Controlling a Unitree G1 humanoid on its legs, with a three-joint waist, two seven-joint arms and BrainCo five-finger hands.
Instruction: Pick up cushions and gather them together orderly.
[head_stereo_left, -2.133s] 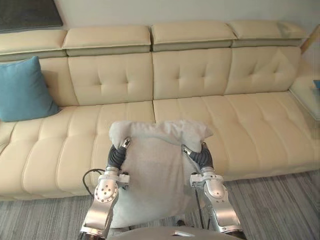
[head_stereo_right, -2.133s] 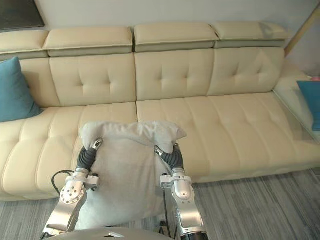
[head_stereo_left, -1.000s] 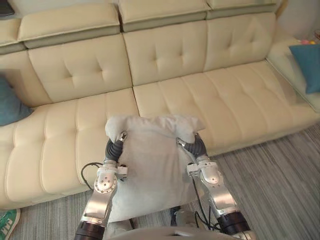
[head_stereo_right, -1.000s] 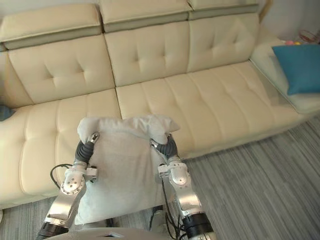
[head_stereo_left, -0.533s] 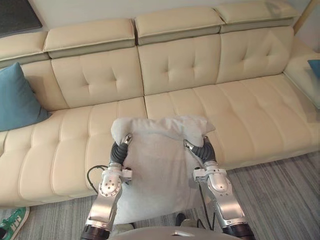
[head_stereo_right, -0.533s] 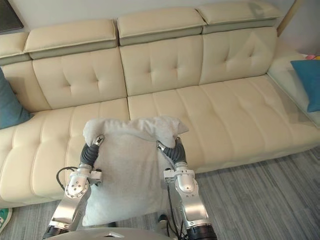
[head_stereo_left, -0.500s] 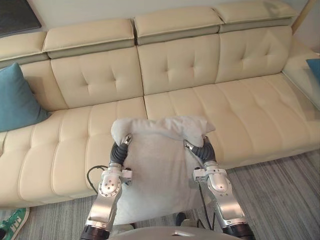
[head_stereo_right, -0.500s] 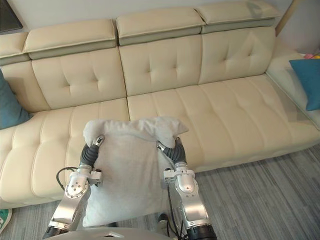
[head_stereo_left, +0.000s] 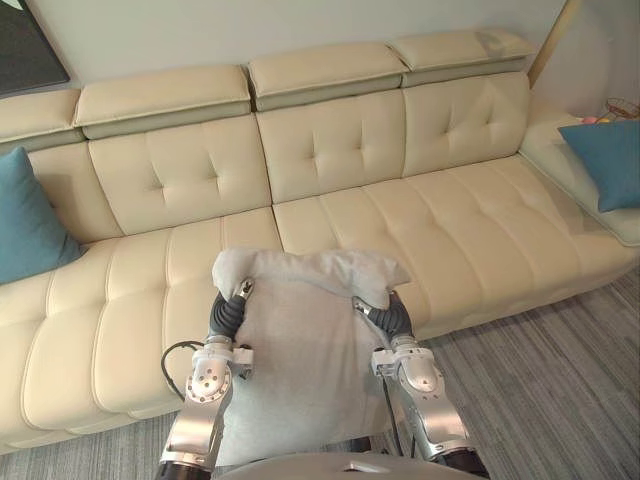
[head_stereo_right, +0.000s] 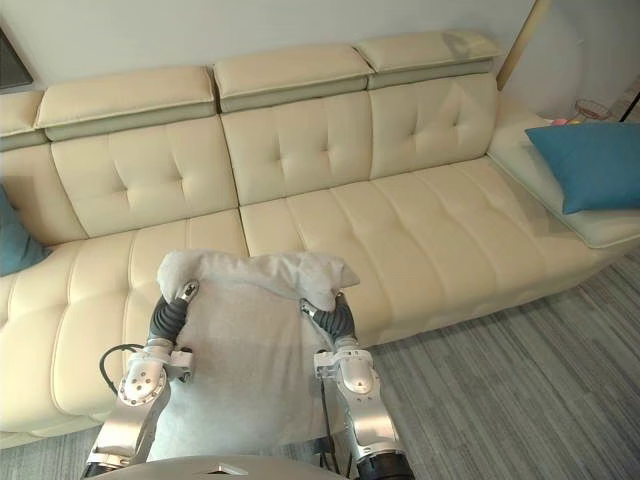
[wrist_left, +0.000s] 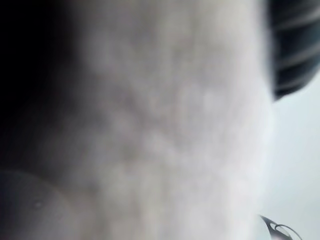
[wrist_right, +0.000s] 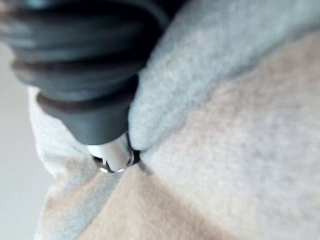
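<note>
The left hand (head_stereo_left: 228, 312) and the right hand (head_stereo_left: 392, 316) are pinching the grey cushion (head_stereo_left: 300, 360) at its sides (thumbs in front) before the cream sofa (head_stereo_left: 470, 230), where blue cushions (head_stereo_left: 25, 225) are lying at both ends.

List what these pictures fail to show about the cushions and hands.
Left hand and right hand: grip buried in the grey cushion, both eye views.
Left wrist view: grey cushion against the lens, all blur.
Left teal cushion: cut by the picture edge, left eye view.
</note>
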